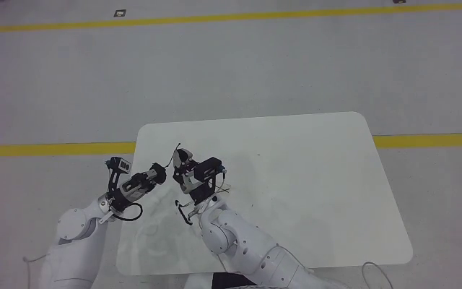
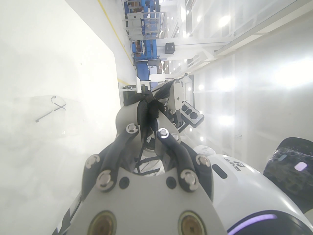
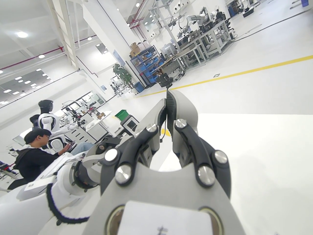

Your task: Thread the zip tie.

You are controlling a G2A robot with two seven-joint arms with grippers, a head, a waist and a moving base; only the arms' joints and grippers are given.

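Above the near-left part of the bench (image 1: 310, 159), holding both arms raised and close together, tips almost meeting. Clamping the zip tie (image 3: 162, 133) flat in the right end effector (image 3: 168, 103), with a short black tip poking out past the fingertips toward the far side and the rest of the strap dropping back between the fingers toward the left arm. Holding the left end effector (image 2: 146, 102) closed as well, just left of the right one and pointed at it; cannot tell whether the tie's head sits in that grip, since the black pads hide whatever lies between them. Leaving some loose black strips (image 2: 51, 110) lying crossed on the bench, apart from both end effectors.

Probably lining up tail and head so the tip can enter the slot, with threading itself not yet done.

To do it well:
- Grip the strap close behind the tip, so little free length can bend or whip aside.
- Turn the wrist until the flat of the strap matches the slot, not edge-on.
- Bring the tip straight along the slot's axis and advance slowly.
- Hold the other side rigid and let one arm alone do the travelling.
- Check the toothed face looks toward the pawl before pushing.
- Stop and realign if the tip buckles; avoid forcing.
- Watch for the thin tip slipping sideways out of the pads under load.
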